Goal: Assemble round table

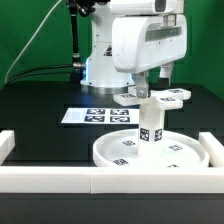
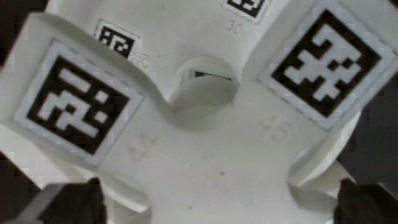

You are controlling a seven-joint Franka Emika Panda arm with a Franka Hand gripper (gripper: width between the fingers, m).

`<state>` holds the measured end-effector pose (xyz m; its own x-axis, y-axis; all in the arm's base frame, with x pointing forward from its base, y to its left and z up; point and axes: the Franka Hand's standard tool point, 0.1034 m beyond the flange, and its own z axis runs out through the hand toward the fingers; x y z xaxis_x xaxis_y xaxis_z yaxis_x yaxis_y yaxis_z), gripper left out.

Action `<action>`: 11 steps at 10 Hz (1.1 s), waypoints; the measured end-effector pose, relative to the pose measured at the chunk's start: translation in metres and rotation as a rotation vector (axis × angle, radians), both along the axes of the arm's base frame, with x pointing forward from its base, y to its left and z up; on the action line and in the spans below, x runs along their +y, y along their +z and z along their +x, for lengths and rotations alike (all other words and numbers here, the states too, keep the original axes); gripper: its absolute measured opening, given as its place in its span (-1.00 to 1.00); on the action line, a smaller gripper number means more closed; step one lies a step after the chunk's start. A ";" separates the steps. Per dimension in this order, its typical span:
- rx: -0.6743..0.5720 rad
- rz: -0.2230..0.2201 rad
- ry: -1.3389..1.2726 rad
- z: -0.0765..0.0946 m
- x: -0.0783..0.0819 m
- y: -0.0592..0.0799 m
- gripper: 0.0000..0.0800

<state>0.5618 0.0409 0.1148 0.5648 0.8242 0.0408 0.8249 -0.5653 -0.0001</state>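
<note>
Cross-shaped piece sits under my gripper, above the upright post standing in the rimmed disc, which lies close against the near border rail. In the wrist view my dark fingertips flank the tagged piece, but they do not pinch it. Open black table lies toward the exterior view's left, beyond the marker board.

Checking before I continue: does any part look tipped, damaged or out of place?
Nothing stands out. The post stands upright in the disc, and the cross-shaped piece sits above it under the gripper, with no visible damage.
</note>
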 end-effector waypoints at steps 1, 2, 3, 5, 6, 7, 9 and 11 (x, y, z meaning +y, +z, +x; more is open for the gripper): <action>-0.002 0.000 0.000 0.000 0.000 0.000 0.62; -0.001 0.000 -0.001 0.000 0.000 0.000 0.62; 0.000 -0.001 -0.001 0.000 -0.001 -0.001 0.62; 0.006 -0.002 -0.003 -0.001 -0.001 -0.004 0.62; 0.008 -0.003 -0.004 -0.002 -0.002 -0.005 0.62; 0.011 -0.003 -0.004 -0.002 -0.002 -0.007 0.62; 0.017 -0.004 -0.012 -0.003 -0.004 -0.010 0.62; 0.016 -0.004 -0.021 -0.003 -0.004 -0.010 0.62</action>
